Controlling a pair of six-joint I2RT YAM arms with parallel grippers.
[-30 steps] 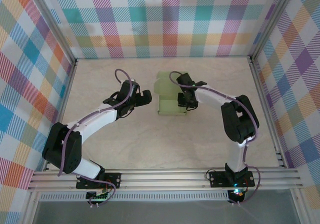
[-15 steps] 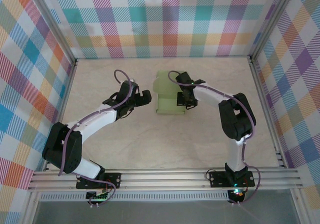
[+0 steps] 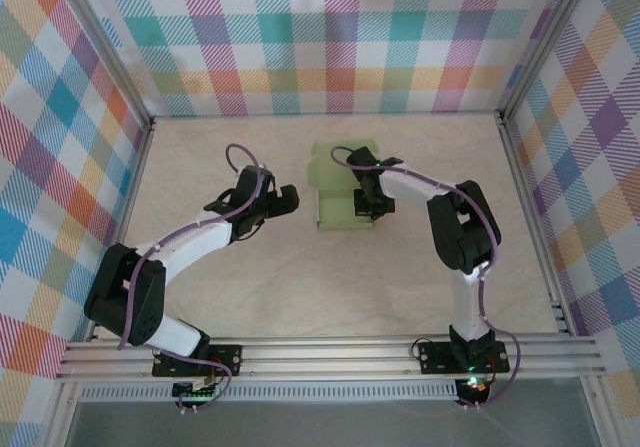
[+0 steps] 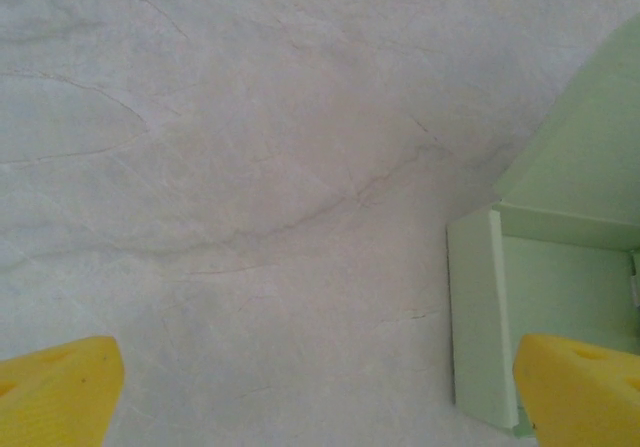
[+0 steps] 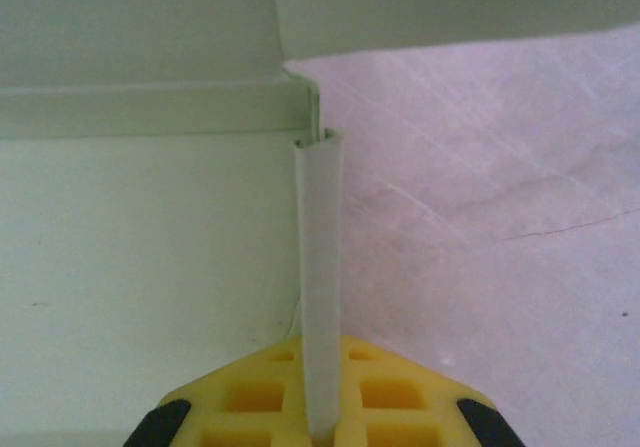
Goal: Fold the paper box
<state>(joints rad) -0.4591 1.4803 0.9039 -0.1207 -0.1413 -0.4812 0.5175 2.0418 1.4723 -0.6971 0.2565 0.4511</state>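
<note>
Left arm (image 3: pixel 190 237) stretches forward from its base and angles right. Left gripper (image 3: pixel 283 200) is raised, jaws spread wide, with its yellow fingertips (image 4: pixel 60 387) at the two lower corners of the wrist view. Right arm (image 3: pixel 462 232) is folded sharply at the elbow, forearm pointing left. Right gripper (image 3: pixel 366 205) is pinched tight on an upright wall of the paper box (image 5: pixel 321 267).

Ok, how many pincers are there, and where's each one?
2. The left pincer is open just left of the paper box, apart from it. The right pincer is shut on an upright flap at the paper box's right edge.
</note>
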